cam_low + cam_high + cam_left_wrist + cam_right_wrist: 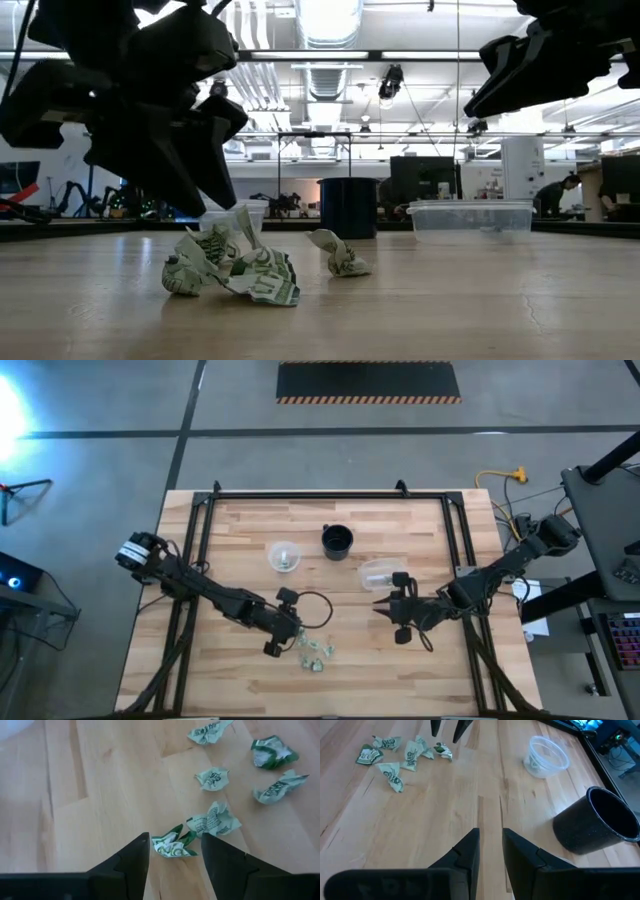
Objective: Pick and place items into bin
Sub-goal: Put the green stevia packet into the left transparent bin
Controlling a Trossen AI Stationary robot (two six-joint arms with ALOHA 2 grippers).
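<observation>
Several tiny crumpled green-and-white wrappers (313, 652) lie loose on the wooden table, near its front edge, and show again in the low view (232, 268) and the right wrist view (395, 757). My left gripper (175, 836) is open and low over them. Its two fingers stand on either side of one wrapper (172, 847), which rests on the wood. In the high view the left gripper (285, 632) sits just left of the pile. My right gripper (491, 832) hovers narrowly open over bare wood, right of centre (385, 605), holding nothing.
A small clear cup (284, 556) with a pale piece inside, a black cup (337, 541) and a low clear tub (382, 573) stand toward the table's far half. A dark frame (330, 495) borders the table. Bare wood lies between the two grippers.
</observation>
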